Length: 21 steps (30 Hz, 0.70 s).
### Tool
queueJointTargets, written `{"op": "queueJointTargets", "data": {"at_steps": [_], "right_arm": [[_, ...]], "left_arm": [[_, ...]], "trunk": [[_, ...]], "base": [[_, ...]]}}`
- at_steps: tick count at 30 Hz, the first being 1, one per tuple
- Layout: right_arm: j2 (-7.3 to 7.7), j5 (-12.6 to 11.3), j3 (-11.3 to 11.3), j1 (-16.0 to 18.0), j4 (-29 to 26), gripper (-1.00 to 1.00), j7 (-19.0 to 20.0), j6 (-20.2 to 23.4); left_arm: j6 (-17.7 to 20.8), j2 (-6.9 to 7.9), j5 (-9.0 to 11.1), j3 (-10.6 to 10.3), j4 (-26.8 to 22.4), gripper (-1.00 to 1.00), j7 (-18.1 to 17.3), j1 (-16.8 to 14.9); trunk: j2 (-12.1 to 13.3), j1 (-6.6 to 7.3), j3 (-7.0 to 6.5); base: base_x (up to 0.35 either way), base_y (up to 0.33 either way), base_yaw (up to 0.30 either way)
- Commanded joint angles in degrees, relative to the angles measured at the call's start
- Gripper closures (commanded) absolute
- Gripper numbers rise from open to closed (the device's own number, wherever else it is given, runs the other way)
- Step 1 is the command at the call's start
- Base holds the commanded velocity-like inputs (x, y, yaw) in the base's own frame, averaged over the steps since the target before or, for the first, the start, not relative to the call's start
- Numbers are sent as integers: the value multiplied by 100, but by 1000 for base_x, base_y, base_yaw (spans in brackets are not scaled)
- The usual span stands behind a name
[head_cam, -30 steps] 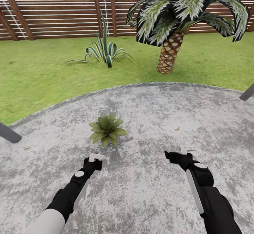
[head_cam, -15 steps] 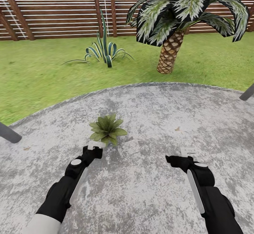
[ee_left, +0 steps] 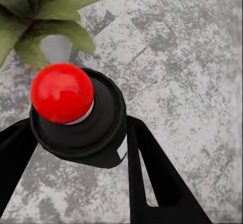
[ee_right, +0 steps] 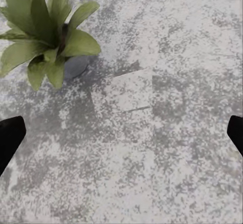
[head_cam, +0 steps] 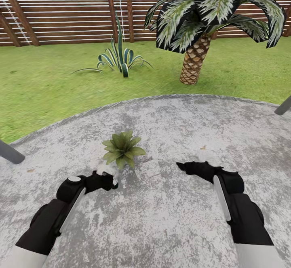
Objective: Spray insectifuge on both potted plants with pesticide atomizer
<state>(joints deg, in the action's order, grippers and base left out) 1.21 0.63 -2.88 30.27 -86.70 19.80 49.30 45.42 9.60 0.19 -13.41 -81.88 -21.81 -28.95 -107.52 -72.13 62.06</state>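
I have the spray bottle (ee_left: 83,120) clamped in my left gripper (ee_left: 76,148), one black finger (ee_left: 152,178) pressed on each side of its dark body, and its red round cap (ee_left: 62,92) points up toward the left wrist camera, with the small leafy plant (ee_left: 45,16) beyond it. From the head camera, the left gripper (head_cam: 106,178) sits low over the grey paved patio (head_cam: 169,215), just beside the near edge of that plant (head_cam: 122,148), whose broad pointed leaves spread above a grey pot. My right gripper (head_cam: 190,166) is held out over the patio to the right of the plant, apart from it; in the right wrist camera its two black fingertips (ee_right: 10,138) stand far apart at the picture's edges with nothing between them, and the plant (ee_right: 45,36) shows ahead with a small grey base under its leaves. Beyond the patio I see lawn (head_cam: 44,82), a striped long-leaved agave (head_cam: 119,58), a palm (head_cam: 196,60) with a scaly trunk, and the brown slatted fence (head_cam: 64,9).
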Motion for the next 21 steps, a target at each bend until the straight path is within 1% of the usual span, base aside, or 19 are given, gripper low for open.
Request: {"op": "queueJointTargets", "data": {"at_steps": [1,2,3,5,7,8,10,11,13,15,18,19,20,21], "right_arm": [[115,16,-5,101,-7,-100,530,23],[290,16,-5,182,-9,-100,1043,21],[384,16,-7,217,-14,-100,1402,20],[486,20,-4,253,-19,-100,2200,19],[527,23,2,267,-21,-100,3013,16],[533,24,5,270,-22,-100,3204,14],[547,24,13,274,-22,-100,3851,-1],[549,25,14,275,-22,-100,3984,-6],[556,25,18,277,-28,-100,4412,-22],[560,25,21,277,-30,-100,4619,-28],[563,25,23,277,-31,-100,4755,-37],[564,25,32,278,-31,-100,4789,-39],[564,25,69,278,-31,-100,4811,-40],[564,25,151,278,-31,-100,4825,-41]], "left_arm": [[23,151,-5,-21,-9,100,-568,-6],[-1,276,-7,-30,-11,100,-1147,-10],[-16,352,-8,-33,-11,100,-1507,-11],[-49,453,-9,-33,-12,100,-2080,-13],[-205,498,-8,-38,-11,100,-2421,-13],[-271,503,-6,-40,-8,100,-2485,-13],[-559,516,-5,-50,0,100,-2807,-14],[-626,518,-6,-53,3,100,-2916,-14],[-858,522,-8,-60,8,100,-3386,-14],[-997,524,-15,-66,11,100,-3649,-14],[-1133,529,-46,-106,11,100,-3827,-14],[-1185,531,-76,-152,9,100,-3876,-14],[-1219,532,-116,-238,7,100,-3909,-14],[-1242,531,-167,-369,7,100,-3938,-16]], "trunk": [[-2,1,4],[-2,1,4],[-2,1,4],[-2,1,4],[-2,1,4],[-2,1,4],[-2,1,4],[-2,1,4],[-2,1,4],[-2,1,4],[-2,1,4],[-2,1,4],[-2,1,4],[-2,1,4]], "base": [[0,0,0],[0,0,0],[0,0,0],[0,0,0],[0,0,0],[0,0,0],[0,0,0],[0,0,0],[0,0,0],[0,0,0],[0,0,0],[0,0,0],[0,0,0],[0,0,0]]}}
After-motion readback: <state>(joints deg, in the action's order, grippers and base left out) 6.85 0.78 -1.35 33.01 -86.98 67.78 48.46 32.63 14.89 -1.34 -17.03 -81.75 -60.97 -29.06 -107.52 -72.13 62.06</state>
